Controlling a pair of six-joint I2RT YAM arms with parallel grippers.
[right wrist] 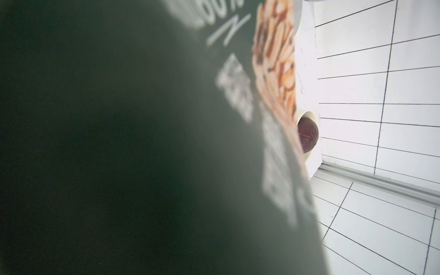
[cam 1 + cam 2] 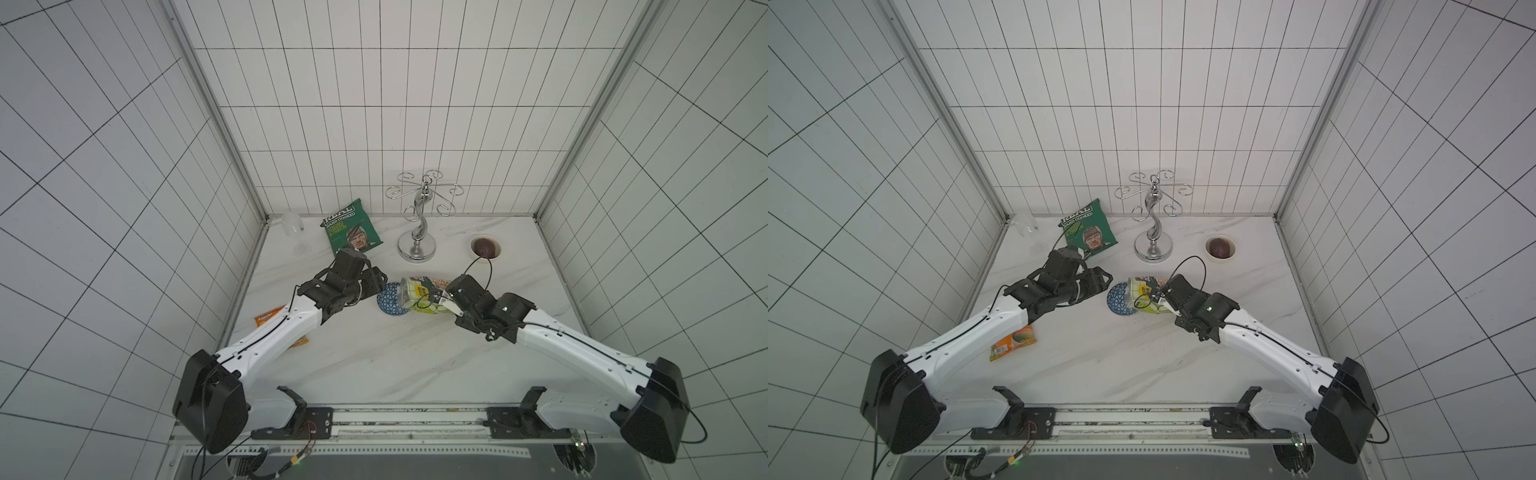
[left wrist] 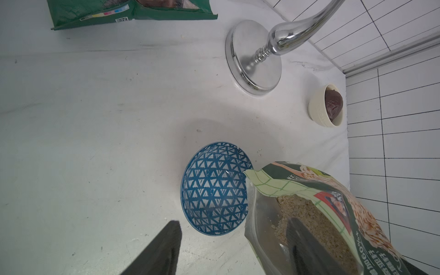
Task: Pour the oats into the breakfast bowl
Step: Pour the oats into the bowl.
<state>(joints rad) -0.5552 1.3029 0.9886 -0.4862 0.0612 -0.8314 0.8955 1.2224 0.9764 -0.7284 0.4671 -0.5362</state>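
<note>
**Right gripper (image 2: 433, 297) tips the oats pouch (image 2: 415, 293) over the breakfast bowl (image 2: 387, 302)**

In both top views the right gripper is closed on the body of the lime-green pouch. The pouch lies almost on its side, with its mouth above the bowl's edge. The left gripper (image 2: 380, 289) waits just beside the bowl on the other side, jaws apart and holding nothing. A crisp bag (image 2: 353, 230), a chrome stand (image 2: 417, 245), a cream bowl (image 2: 485, 247) and a glass (image 2: 296, 232) stand further back on the table (image 2: 374, 365). An orange packet (image 2: 1013, 343) lies near the left arm. I think none of them blocks the pour.

In the left wrist view the oats (image 3: 309, 214) sit loose inside the open mouth. One finger (image 3: 302, 242) overlaps that mouth, but I cannot tell if it touches.

In the right wrist view the blurred pouch fills nearly everything, and no fingers show.

The pouch looks soft, thin and probably slippery, so it is better held well below the mouth. The oats are light and may rush out suddenly. The small bowl could slide if pushed.
</note>
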